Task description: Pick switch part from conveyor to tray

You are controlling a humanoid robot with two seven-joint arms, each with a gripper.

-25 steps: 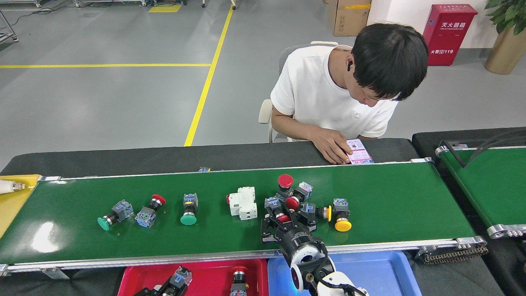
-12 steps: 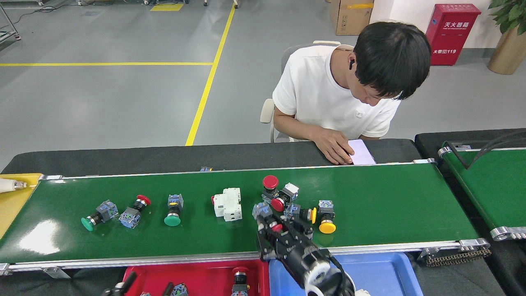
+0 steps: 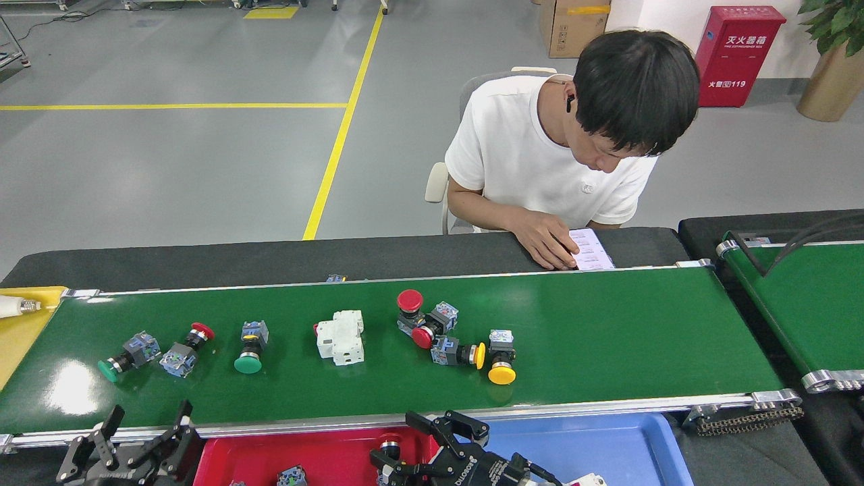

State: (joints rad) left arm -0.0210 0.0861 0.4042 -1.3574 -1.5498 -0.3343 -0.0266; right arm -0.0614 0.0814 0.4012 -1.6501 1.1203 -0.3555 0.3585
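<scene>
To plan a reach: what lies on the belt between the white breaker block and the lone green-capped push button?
Head view: bare green belt between white breaker block and green-capped push button.

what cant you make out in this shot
Head view only:
- Right gripper: whether it carries a switch part; its own fingers and the bottom edge hide that.
- Red tray: most of its contents, cut off by the bottom edge and covered by the right gripper.
- Blue tray: near half cut off.
- Paper under the person's hand: print too small.

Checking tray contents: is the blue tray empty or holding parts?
Looks empty: the visible floor of the blue tray is bare; the right gripper hides its left corner.
</scene>
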